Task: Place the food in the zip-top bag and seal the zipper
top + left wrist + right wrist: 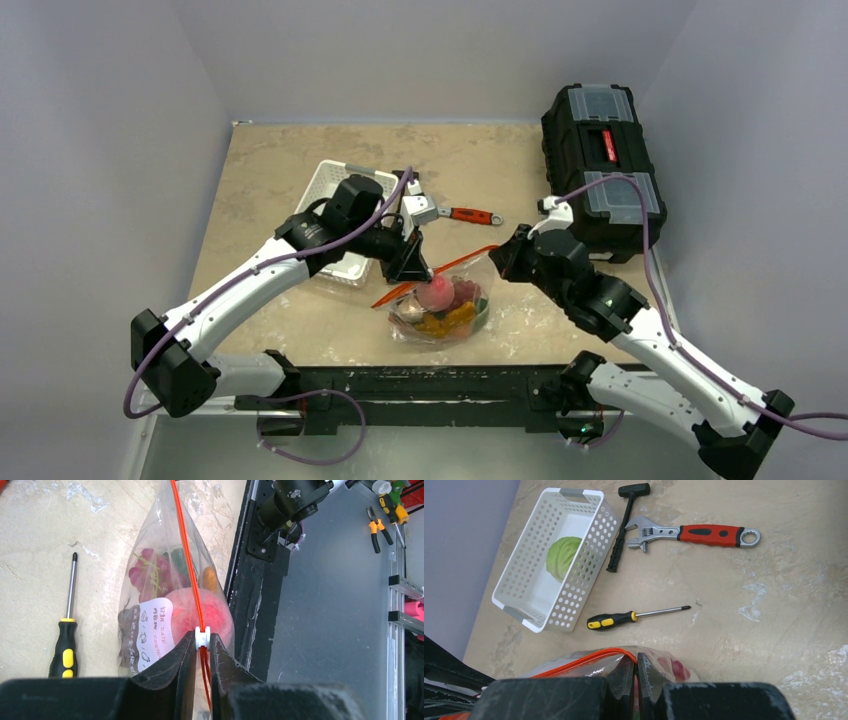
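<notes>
The clear zip-top bag point(440, 312) lies at the near middle of the table. It holds food: a pink peach point(212, 614), purple grapes point(150, 570) and orange bits point(448, 320). Its red-orange zipper point(186, 555) runs stretched between both grippers. My left gripper point(202, 640) is shut on the zipper at its white slider point(202, 635). Behind the slider the two strips stand apart. My right gripper point(636, 660) is shut on the bag's corner at the zipper's other end point(624, 652). A green cabbage point(561, 557) lies in the white basket point(524, 617).
A yellow-black screwdriver point(624, 617) lies just beyond the bag. A red-handled wrench point(696, 532) and a black mallet point(621, 527) lie beside the basket. A black toolbox point(600, 165) stands at the back right. The table's near edge and black rail point(250, 595) run close to the bag.
</notes>
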Action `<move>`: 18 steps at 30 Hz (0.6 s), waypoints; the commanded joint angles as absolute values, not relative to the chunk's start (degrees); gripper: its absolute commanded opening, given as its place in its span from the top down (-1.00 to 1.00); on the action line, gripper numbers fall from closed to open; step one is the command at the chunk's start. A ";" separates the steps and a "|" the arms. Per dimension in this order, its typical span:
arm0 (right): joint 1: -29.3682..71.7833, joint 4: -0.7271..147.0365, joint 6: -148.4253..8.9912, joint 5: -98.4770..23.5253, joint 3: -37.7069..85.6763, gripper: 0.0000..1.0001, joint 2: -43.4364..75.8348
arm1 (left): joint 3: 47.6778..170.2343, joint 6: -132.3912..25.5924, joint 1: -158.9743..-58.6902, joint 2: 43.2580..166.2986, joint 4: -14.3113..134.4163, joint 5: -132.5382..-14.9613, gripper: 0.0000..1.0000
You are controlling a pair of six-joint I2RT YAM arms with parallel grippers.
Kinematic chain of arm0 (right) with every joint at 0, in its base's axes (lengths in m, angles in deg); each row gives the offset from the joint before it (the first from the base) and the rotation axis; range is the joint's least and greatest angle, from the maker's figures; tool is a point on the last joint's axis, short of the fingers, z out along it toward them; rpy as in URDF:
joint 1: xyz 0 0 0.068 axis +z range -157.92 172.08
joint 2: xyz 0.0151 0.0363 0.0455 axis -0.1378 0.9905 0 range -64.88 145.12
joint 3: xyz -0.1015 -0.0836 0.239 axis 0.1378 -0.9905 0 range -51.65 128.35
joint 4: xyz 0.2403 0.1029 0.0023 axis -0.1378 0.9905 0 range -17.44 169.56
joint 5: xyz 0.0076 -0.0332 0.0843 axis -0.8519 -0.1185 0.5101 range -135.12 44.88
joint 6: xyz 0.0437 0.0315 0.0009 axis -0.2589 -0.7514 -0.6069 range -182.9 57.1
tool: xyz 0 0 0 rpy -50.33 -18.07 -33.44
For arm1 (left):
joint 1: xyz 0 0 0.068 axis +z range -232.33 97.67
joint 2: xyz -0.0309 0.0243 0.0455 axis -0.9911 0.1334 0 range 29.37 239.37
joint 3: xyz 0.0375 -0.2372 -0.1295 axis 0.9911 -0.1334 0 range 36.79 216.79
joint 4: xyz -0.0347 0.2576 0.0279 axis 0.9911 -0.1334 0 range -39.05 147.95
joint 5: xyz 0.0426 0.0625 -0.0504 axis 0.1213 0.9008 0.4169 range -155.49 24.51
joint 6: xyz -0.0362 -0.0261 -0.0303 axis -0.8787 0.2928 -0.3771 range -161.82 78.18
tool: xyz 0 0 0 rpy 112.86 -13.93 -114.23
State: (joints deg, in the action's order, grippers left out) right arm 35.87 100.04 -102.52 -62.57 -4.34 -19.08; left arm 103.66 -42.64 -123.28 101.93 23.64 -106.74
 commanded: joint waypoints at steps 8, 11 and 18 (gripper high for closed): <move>33.82 107.52 -99.31 -78.14 -0.22 1.00 -21.88 | 106.50 -42.08 -123.47 99.51 19.25 -110.17 1.00; 33.62 108.36 -100.60 -79.95 -0.52 1.00 -21.88 | 106.57 -42.08 -123.47 99.52 18.96 -109.85 1.00; 33.63 94.67 -83.34 -48.09 -0.91 0.89 -24.95 | 106.40 -42.08 -123.48 99.74 19.17 -110.48 1.00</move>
